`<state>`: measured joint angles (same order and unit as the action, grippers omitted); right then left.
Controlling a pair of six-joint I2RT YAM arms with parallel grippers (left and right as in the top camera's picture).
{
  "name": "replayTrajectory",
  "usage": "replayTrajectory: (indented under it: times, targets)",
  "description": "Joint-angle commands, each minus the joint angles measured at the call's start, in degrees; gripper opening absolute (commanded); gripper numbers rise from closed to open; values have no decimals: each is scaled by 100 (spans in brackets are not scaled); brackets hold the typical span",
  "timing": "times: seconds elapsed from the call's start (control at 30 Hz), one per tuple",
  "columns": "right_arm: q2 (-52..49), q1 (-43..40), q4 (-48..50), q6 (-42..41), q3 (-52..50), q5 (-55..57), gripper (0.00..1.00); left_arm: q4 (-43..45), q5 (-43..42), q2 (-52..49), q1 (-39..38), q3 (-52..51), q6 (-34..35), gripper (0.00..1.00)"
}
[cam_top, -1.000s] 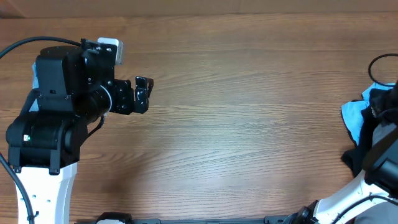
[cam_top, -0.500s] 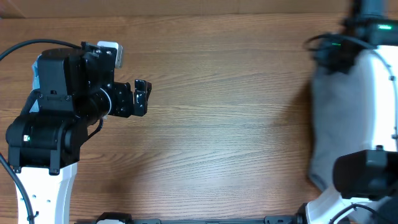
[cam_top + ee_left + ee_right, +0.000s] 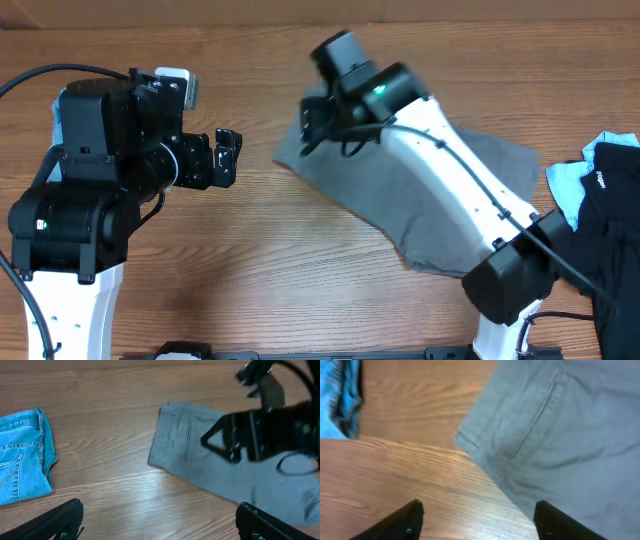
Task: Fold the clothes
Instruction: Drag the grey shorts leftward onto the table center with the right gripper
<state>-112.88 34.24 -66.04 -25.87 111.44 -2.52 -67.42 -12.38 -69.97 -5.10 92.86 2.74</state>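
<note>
Plain grey fabric shorts (image 3: pixel 365 195) (image 3: pixel 195 455) (image 3: pixel 570 430) laid flat and folded in half lengthwise on the brown wood-grain table (image 3: pixel 300 300), lying at a slant, one long pocket seam facing up, a few soft wrinkles across the cloth. Right gripper (image 3: pixel 308 125) (image 3: pixel 479 517), on the white arm reaching across those shorts, poised over their left end, jaws wide apart with nothing between them. In its own wrist view, black fingertips (image 3: pixel 402 520) low at either side, bare wood beneath, the hemmed corner of the shorts just beyond; no clear contact with the fabric. From the left wrist view, that same gripper only a dark blurred shape above the middle of the shorts. Left gripper (image 3: pixel 228 152) (image 3: pixel 160 522), on the black-and-white arm, well apart from the shorts on their left side, pointed toward them, jaws likewise spread wide and empty. Blue denim shorts (image 3: pixel 22 457) (image 3: pixel 337 395) flat on the wood, well apart from the left end of the grey shorts and smaller than them. Light-blue garment (image 3: pixel 568 185) and black garment (image 3: pixel 612 230) bunched together just beside the right end of the grey shorts; touching or not, impossible to tell.
</note>
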Motion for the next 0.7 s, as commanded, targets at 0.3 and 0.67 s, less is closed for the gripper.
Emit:
replayTrajectory:
  times: [0.3,0.67]
  targets:
    - [780,-2090,-669,-352,125,-295,75,90,-404,-780,-538,149,-313,44]
    - [2124,-3508,-1598,212,125,-916,77,1119,-420,-3519,-1423,149,-708,4]
